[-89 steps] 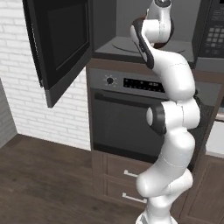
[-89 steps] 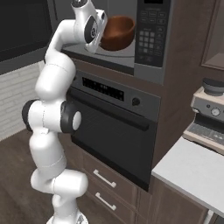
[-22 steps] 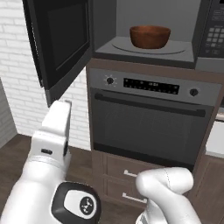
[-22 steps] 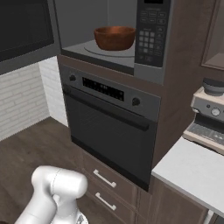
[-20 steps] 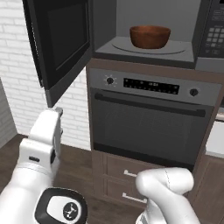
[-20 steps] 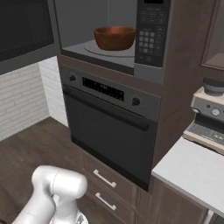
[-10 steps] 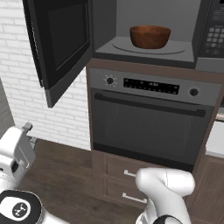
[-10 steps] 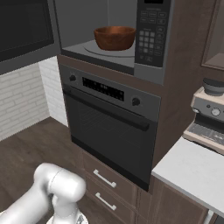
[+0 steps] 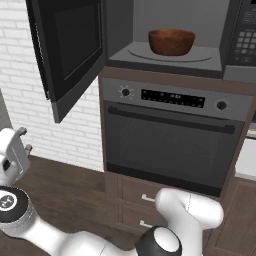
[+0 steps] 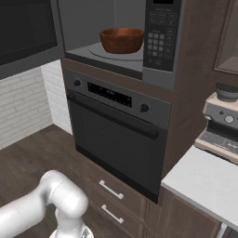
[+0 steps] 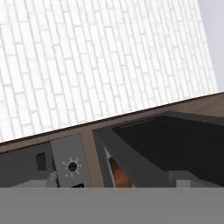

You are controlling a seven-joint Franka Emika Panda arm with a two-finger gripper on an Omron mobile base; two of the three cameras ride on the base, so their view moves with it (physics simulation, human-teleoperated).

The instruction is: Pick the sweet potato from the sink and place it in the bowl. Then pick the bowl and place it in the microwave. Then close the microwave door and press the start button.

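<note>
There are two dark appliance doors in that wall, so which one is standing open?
The upper one, the microwave door, swung out left with the reddish-brown wooden bowl visible inside. The knobbed oven's door below, with its bar handle, sits shut.

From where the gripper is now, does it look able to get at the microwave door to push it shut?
Probably yes. The gripper sits low at the left, open and empty, below the microwave door, which hangs wide open. Nothing stands between them; the arm only has to rise to the door's outer side.

Bowl (image 9: 171, 41), reddish-brown, sits upright on the turntable inside the microwave (image 9: 170, 60). Microwave door (image 9: 67, 52) hangs wide open at 9 o'clock of the bowl.
</note>
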